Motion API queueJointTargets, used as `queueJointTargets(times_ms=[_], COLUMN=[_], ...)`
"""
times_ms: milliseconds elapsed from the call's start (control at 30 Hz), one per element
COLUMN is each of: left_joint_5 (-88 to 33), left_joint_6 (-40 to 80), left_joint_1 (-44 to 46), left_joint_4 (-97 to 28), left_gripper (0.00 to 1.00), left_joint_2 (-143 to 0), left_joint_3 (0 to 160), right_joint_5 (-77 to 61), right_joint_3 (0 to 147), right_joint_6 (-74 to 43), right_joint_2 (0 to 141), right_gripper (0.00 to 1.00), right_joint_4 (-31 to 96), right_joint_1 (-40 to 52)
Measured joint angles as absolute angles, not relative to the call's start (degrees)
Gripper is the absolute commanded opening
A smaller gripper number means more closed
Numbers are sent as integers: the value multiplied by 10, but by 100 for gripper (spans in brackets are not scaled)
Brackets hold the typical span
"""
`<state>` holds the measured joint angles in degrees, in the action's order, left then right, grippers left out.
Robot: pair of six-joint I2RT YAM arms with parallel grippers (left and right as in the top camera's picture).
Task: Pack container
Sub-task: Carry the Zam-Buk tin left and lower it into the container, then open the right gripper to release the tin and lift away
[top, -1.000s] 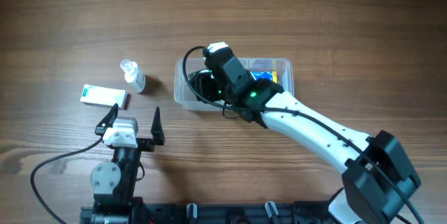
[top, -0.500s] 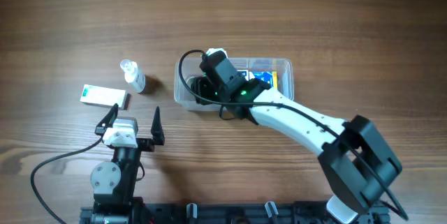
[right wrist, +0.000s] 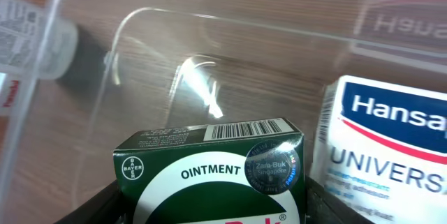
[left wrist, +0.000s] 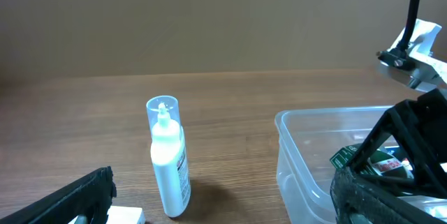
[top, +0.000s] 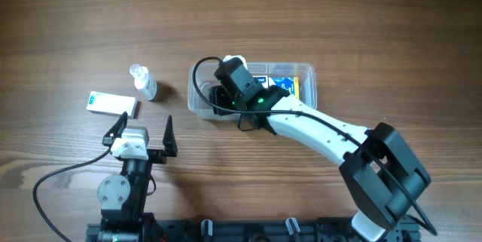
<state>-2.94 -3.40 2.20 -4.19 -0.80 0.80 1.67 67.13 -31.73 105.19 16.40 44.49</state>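
The container [top: 307, 84] surrounds the right gripper [right wrist: 209, 206], whose fingers, barely in view, seem closed on a green ointment box [right wrist: 209, 161]; a blue-and-white box [right wrist: 391, 147] lies just beside it. The left gripper [top: 143, 133] is spread wide and empty, a small bottle [top: 143, 84] ahead of it

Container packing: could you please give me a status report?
Left gripper open, empty. Right gripper shut on green ointment box, low inside container beside plaster box. Bottle and small box outside, not obstructing.
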Motion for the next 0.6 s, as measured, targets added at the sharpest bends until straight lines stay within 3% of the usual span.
queueJointTargets(times_ms=[133,267,367,600], left_joint_5=[-29,-29,-29,-29], left_joint_6=[-34,-34,-34,-34], left_joint_1=[22,22,22,22], left_joint_4=[-42,-42,-42,-42], left_gripper=[100,100,100,100], left_joint_2=[-8,-8,-8,-8], left_joint_3=[8,8,8,8], right_joint_5=[27,30,31,31], right_joint_3=[671,671,671,671], right_joint_6=[-317,-319,-321,-321], right_joint_2=[1052,1052,1052,1052], right_gripper=[64,94,98,95], right_joint_4=[166,166,166,164], right_joint_1=[445,445,445,445])
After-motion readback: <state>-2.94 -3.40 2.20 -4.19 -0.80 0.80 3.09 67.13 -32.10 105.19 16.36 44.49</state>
